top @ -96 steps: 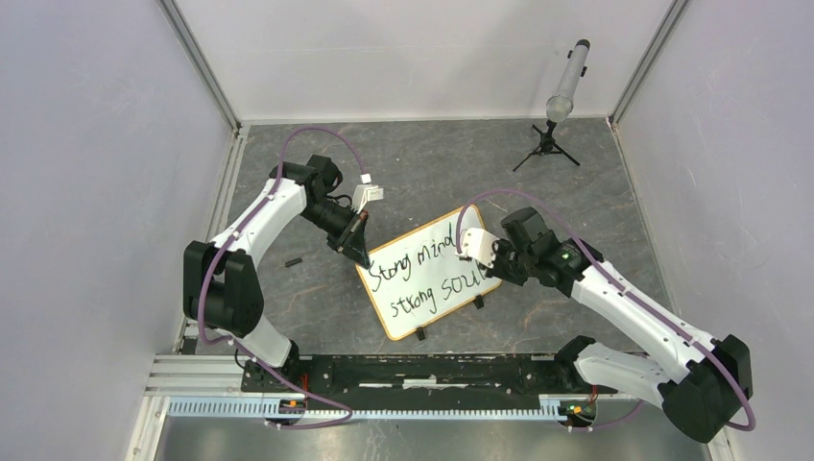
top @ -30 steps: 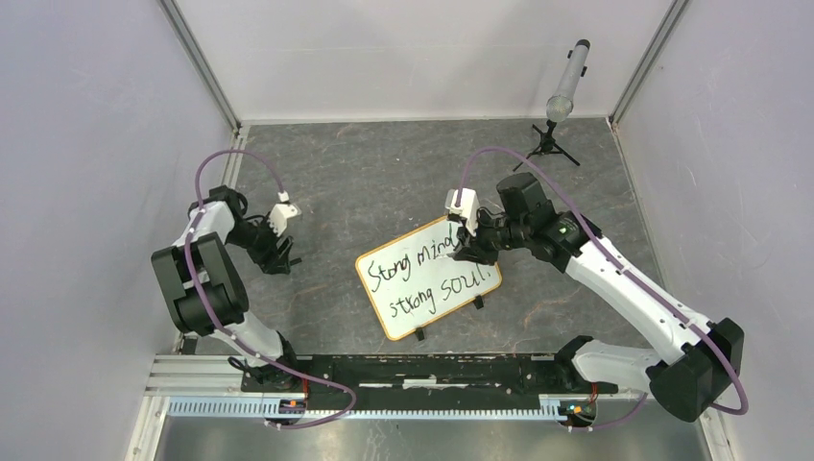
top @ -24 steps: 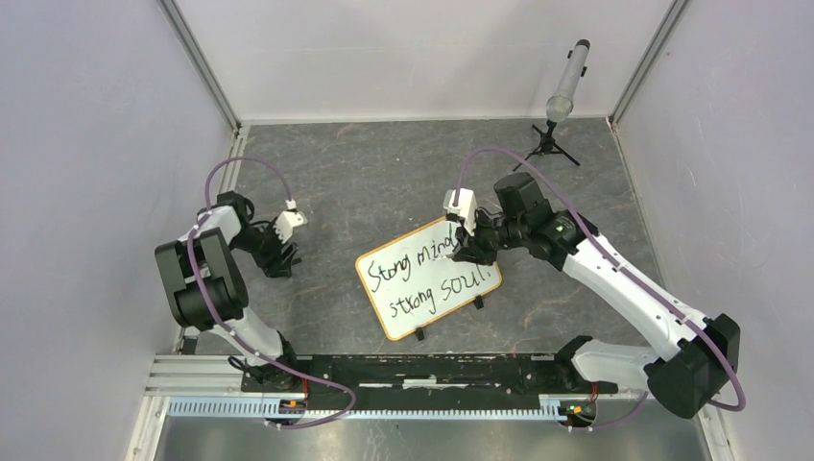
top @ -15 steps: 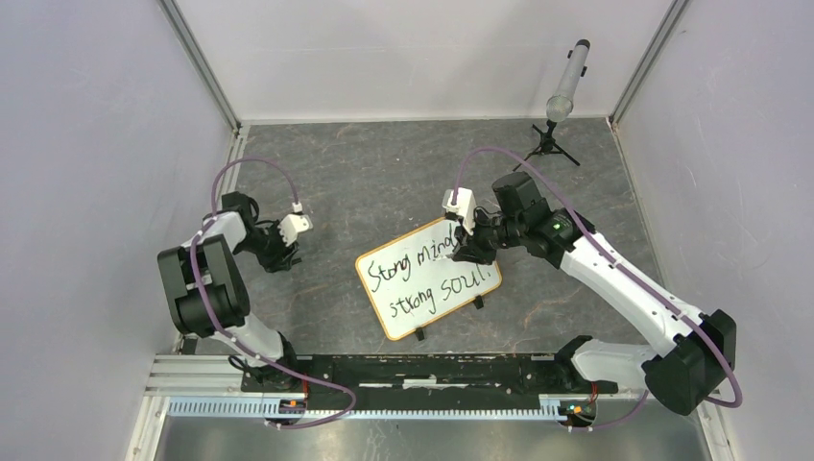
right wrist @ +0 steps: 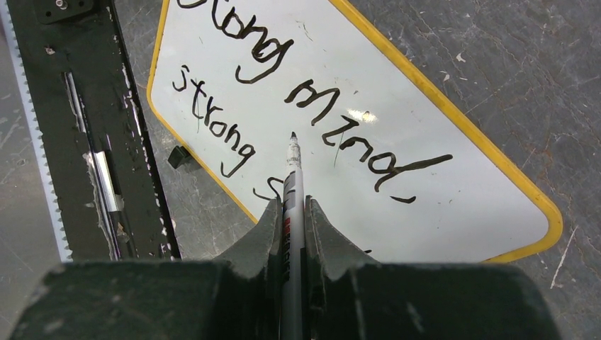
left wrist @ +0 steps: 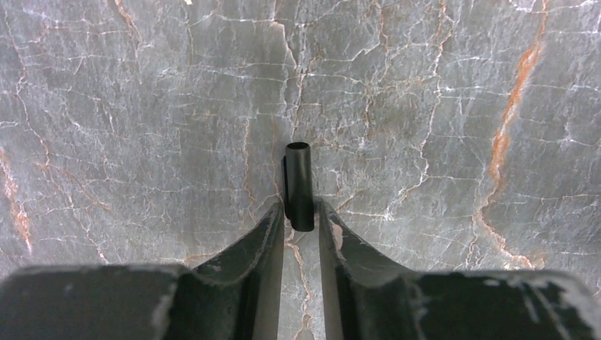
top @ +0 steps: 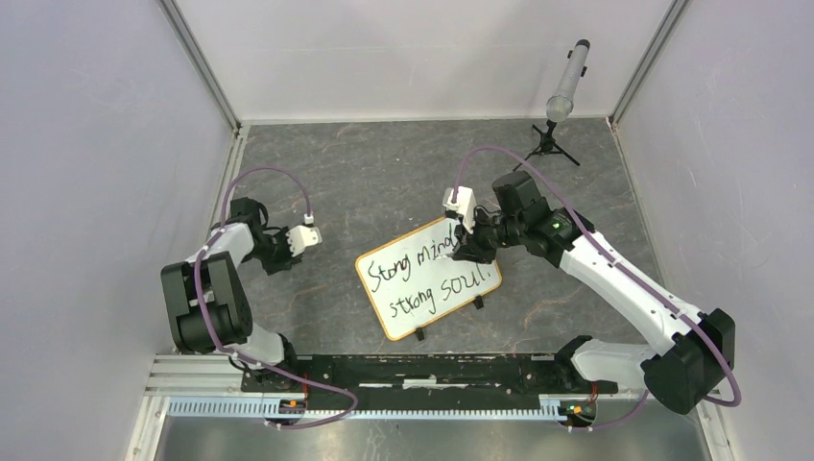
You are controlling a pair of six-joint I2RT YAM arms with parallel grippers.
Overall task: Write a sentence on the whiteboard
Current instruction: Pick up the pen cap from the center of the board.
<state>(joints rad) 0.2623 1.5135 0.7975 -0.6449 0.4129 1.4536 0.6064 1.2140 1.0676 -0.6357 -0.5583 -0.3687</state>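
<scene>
The whiteboard [top: 413, 317] lies tilted on the grey stone table and reads "Strong mind, strong soul." in black. My right gripper [top: 471, 252] hovers over its upper right part, shut on a white marker [right wrist: 291, 170]. The marker's tip points down just above the board [right wrist: 461, 205], between "mind" and "strong". My left gripper [top: 285, 255] is low on the table to the left of the board. In the left wrist view its fingers [left wrist: 273, 227] are closing on both sides of the near end of a small black marker cap [left wrist: 298, 177] lying on the table.
A telescope on a small tripod [top: 564, 91] stands at the back right. A black rail [top: 422, 370] runs along the near edge, close to the board's lower corner [right wrist: 92, 142]. Plain walls enclose the table on three sides.
My left arm left the board's upper left corner, swung left and down to the cap, and its jaws opened and began to close around it. My right gripper lifted the marker slightly toward the board's upper edge.
</scene>
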